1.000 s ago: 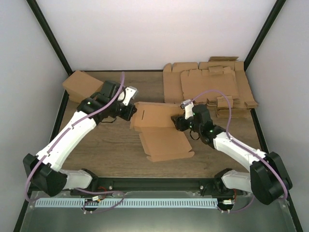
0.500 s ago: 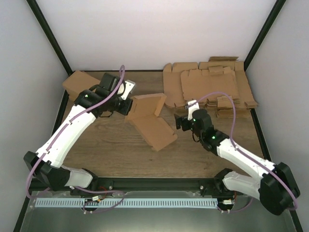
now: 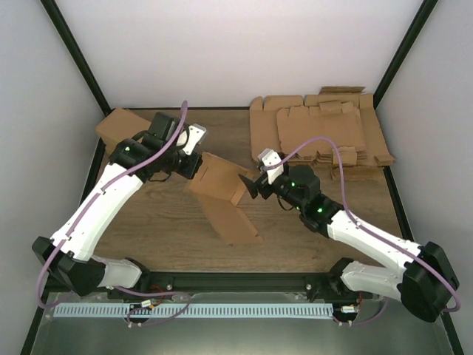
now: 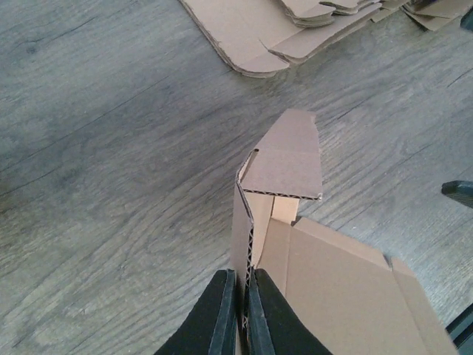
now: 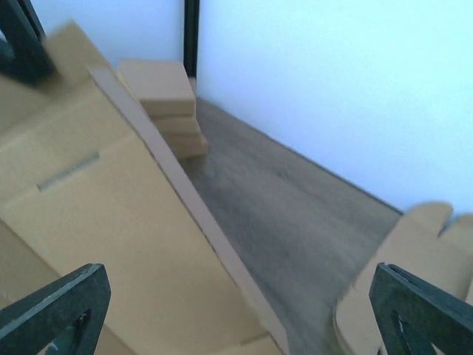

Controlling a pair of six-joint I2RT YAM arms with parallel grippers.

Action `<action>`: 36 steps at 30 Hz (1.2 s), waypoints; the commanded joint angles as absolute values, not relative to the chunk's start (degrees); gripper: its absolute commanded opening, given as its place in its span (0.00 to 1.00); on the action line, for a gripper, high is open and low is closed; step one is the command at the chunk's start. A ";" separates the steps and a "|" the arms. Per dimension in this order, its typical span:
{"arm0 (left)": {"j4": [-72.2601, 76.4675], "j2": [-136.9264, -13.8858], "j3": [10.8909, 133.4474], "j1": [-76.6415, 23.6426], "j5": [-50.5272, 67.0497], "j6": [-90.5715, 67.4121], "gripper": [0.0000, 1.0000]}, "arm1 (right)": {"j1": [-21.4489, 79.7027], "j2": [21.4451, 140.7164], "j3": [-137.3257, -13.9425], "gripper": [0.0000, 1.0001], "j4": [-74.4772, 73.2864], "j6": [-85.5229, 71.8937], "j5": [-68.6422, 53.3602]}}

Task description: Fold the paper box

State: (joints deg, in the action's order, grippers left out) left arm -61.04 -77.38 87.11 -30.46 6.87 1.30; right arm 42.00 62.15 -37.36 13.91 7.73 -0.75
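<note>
The paper box (image 3: 225,214) is a brown die-cut piece, partly folded, with one panel raised and the lower panel resting on the table. My left gripper (image 3: 196,166) is shut on the box's left upright edge. In the left wrist view the left gripper (image 4: 242,314) pinches the corrugated edge of the box (image 4: 332,296) between both fingers. My right gripper (image 3: 250,185) is wide open at the raised panel's right edge. In the right wrist view the right gripper (image 5: 236,318) has its fingers (image 5: 55,310) spread, with the box panel (image 5: 103,222) between them and not gripped.
A thick pile of flat cardboard sheets (image 3: 318,129) lies at the back right and also shows in the left wrist view (image 4: 251,29). A pile of compact brown cartons (image 3: 122,129) sits at the back left and shows in the right wrist view (image 5: 166,103). Walls enclose the table.
My left gripper has lifted and turned the box a little. My right gripper has come off the box, opened wide and moved left to the raised panel's edge.
</note>
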 commanded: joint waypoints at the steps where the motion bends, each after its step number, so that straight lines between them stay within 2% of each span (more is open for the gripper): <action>1: -61.18 -75.12 88.28 -30.59 8.36 1.58 0.08 | 42.45 65.21 -46.06 1.00 17.83 11.86 -5.44; 4: -61.00 -75.03 88.07 -30.59 8.74 1.67 0.08 | 42.75 70.44 -51.27 1.00 13.11 15.67 -9.98; 7: -60.93 -75.21 88.07 -30.61 9.30 1.67 0.08 | 44.95 74.51 -54.04 0.99 11.55 20.75 -6.01; 8: -60.86 -75.13 88.06 -30.67 9.46 1.76 0.08 | 45.52 75.59 -54.66 0.95 11.43 22.15 -4.55; 11: -60.73 -75.02 87.98 -30.66 9.49 1.82 0.08 | 46.10 78.57 -56.24 0.75 11.13 24.95 -4.29; 14: -60.66 -74.88 87.97 -30.66 9.25 1.84 0.08 | 46.49 80.15 -56.74 0.68 12.31 25.49 -2.91; 16: -60.72 -74.88 87.98 -30.67 9.23 1.85 0.08 | 46.54 80.91 -56.89 0.60 12.39 26.44 -3.32; 20: -60.73 -74.92 87.90 -30.64 9.14 1.96 0.08 | 46.67 83.15 -58.22 0.25 11.61 27.01 -2.67; 21: -60.66 -74.89 87.89 -30.75 9.14 1.94 0.08 | 46.65 83.55 -58.59 0.20 11.67 26.59 -2.11; 25: -60.59 -74.97 87.98 -30.74 9.44 2.01 0.09 | 46.67 84.37 -59.31 0.19 12.32 26.30 -1.98; 28: -60.55 -74.93 88.14 -30.76 9.53 1.96 0.10 | 46.67 84.45 -59.50 0.10 13.19 25.33 -1.27; 30: -60.20 -74.50 88.23 -30.76 9.34 1.66 0.21 | 46.67 84.30 -59.71 0.01 13.45 23.50 -0.50; 33: -58.25 -72.00 88.20 -30.76 9.33 0.03 0.45 | 46.55 83.71 -60.44 0.01 12.87 18.61 2.38; 36: -54.37 -68.13 88.10 -30.67 10.41 -2.17 0.62 | 45.43 81.87 -60.26 0.01 11.86 9.79 4.78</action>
